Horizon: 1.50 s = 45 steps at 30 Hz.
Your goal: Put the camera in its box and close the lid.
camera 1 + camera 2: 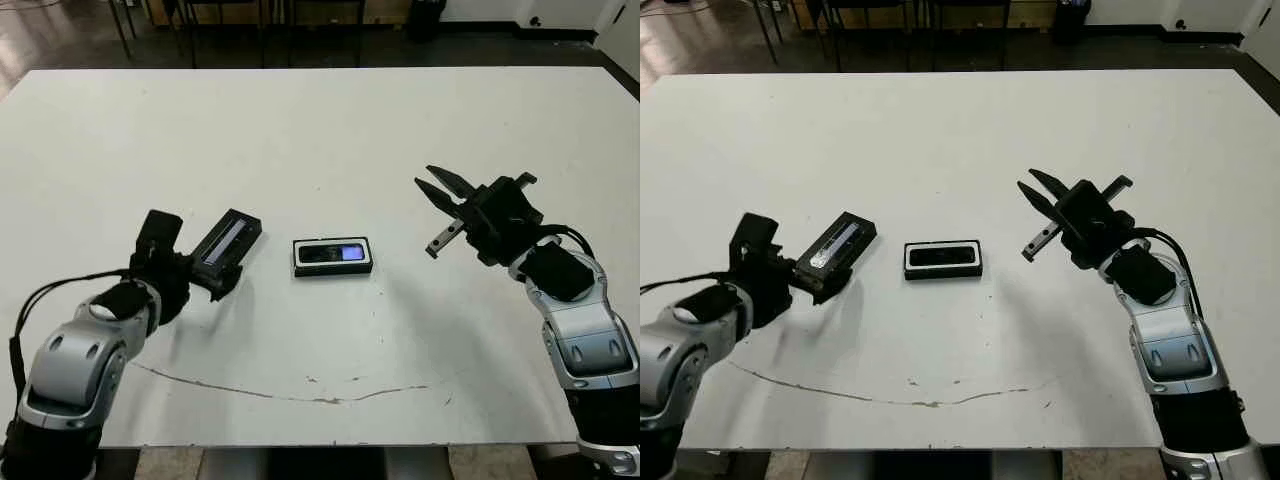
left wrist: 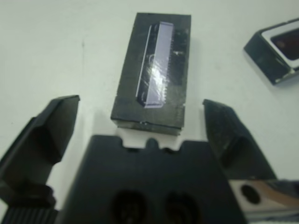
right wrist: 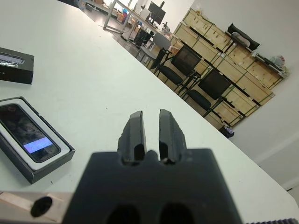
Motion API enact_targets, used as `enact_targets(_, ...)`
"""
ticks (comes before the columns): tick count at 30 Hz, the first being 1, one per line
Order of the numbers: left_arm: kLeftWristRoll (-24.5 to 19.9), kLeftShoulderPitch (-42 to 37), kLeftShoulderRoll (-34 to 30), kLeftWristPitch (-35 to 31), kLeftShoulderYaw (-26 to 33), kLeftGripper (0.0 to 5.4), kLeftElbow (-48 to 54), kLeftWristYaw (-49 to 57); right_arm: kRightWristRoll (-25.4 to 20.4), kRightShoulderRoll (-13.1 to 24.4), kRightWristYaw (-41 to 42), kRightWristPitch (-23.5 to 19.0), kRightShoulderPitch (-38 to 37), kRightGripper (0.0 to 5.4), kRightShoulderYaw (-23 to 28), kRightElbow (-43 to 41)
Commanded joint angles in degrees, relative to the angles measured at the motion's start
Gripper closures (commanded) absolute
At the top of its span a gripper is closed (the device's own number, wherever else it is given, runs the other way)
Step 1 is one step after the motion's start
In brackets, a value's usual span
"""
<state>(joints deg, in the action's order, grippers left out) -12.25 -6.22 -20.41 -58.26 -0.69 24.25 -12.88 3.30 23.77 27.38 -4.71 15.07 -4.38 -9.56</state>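
The box (image 1: 333,271) lies in the middle of the table, black outside with a white lining. The camera (image 1: 334,253) rests inside it, its blue-purple patch at the right end. The lid (image 1: 227,240), flat and black with a shiny grey strip, sits to the left of the box, apart from it. My left gripper (image 2: 140,102) is open, its fingers standing to either side of the lid's near end without touching it. Right of the box and above the table, my right gripper (image 1: 425,177) is shut on nothing, pointing toward the table's middle.
A thin dark curved mark (image 1: 300,395) runs across the white table (image 1: 320,130) near its front edge. In the right wrist view, chairs (image 3: 187,60) and wooden crates (image 3: 219,39) stand beyond the far edge.
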Motion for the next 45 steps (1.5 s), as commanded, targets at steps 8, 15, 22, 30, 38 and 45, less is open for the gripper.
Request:
enact_targets(8,0.21,1.09,-1.48,-2.03,-0.36,2.45,0.19,-1.42,0.09,0.77,0.43,-1.24,-0.52,5.4,-0.06,0.07)
enact_targets(15,0.67,1.87,-3.02,0.43,-0.82,4.09,0.02,-2.93,0.39,0.74,0.28,-1.32,-0.28,5.4,-0.21,0.29)
enact_targets(22,-0.38,2.56,-3.24,2.25,0.31,4.69,0.98,-4.99,0.57,0.73,0.11,-0.93,-0.3,5.4,-0.21,0.38)
enact_targets(30,-3.54,1.54,-3.87,3.57,3.52,4.71,5.63,-8.18,-1.22,0.25,0.18,-1.21,-0.28,5.4,0.93,1.17)
enact_targets(38,0.07,-3.18,-10.87,24.66,2.64,4.71,0.38,-16.53,-1.59,0.72,-0.61,-0.55,-0.37,5.4,3.1,1.61)
enact_targets(45,2.2,-11.06,-17.45,39.19,-1.78,4.71,-12.89,-31.09,-1.96,0.79,-0.67,-0.4,-0.75,5.4,4.5,2.44)
